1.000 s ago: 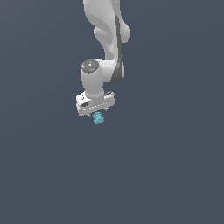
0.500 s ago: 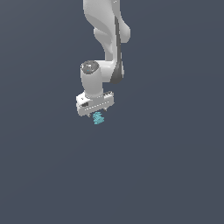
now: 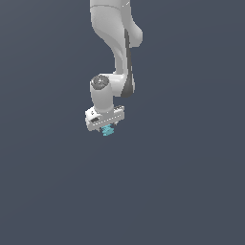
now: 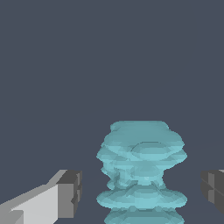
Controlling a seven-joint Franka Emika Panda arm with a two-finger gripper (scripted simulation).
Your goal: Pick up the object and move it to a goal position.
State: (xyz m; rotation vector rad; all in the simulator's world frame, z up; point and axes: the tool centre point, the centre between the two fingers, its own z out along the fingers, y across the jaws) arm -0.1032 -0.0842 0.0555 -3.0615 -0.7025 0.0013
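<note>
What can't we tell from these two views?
- Exterior view: the turquoise object is too small to show its shape; the pincer hides its top.
- Wrist view: the object is cut off by the frame edge. Gaps show beside both fingertips, so contact is unclear.
- Neither view shows a goal marker or the support surface.

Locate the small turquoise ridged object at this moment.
In the exterior view, the turquoise object sits directly beneath the white hand, left of centre; the wrist view shows it between the fingers, with gaps either side.
</note>
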